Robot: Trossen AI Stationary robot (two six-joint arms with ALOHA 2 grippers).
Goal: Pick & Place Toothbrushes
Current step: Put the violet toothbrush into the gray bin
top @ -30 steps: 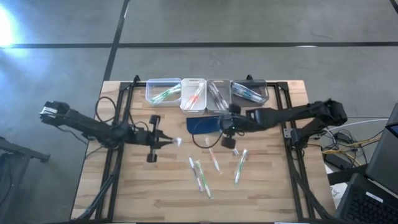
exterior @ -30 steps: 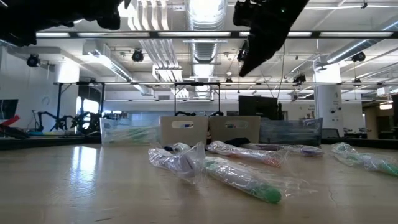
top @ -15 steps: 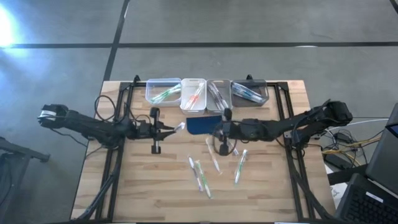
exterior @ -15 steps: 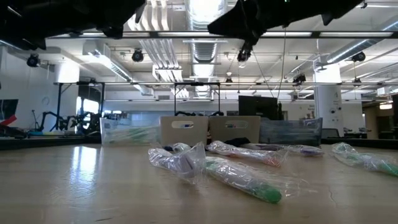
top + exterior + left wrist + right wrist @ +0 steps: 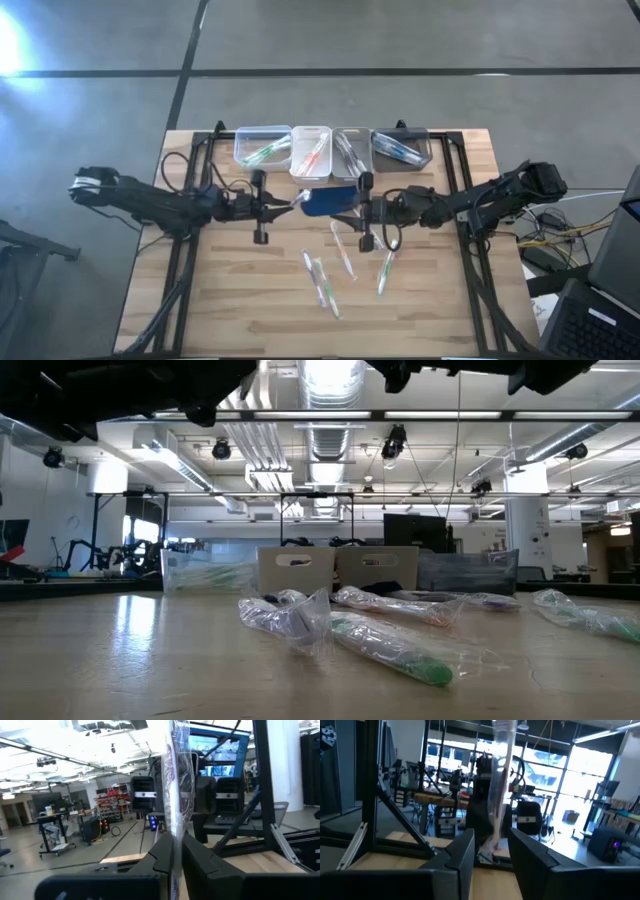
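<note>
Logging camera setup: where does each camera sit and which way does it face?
High: overhead, straight down on table; both arms show.
Low: tabletop height, across loose toothbrushes to bins; arms overhead.
Left wrist: past left pincer, shut on wrapped toothbrush.
Right wrist: past right pincer, open toward the same toothbrush.
High and low share the bins.

Both pincers (image 5: 290, 203) (image 5: 345, 212) have swung inward toward each other.

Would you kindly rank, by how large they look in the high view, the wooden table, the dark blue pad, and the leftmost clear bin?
1. The wooden table, by far the largest.
2. The leftmost clear bin.
3. The dark blue pad, though the grippers hide part of it, so second and third are unsure.
</note>
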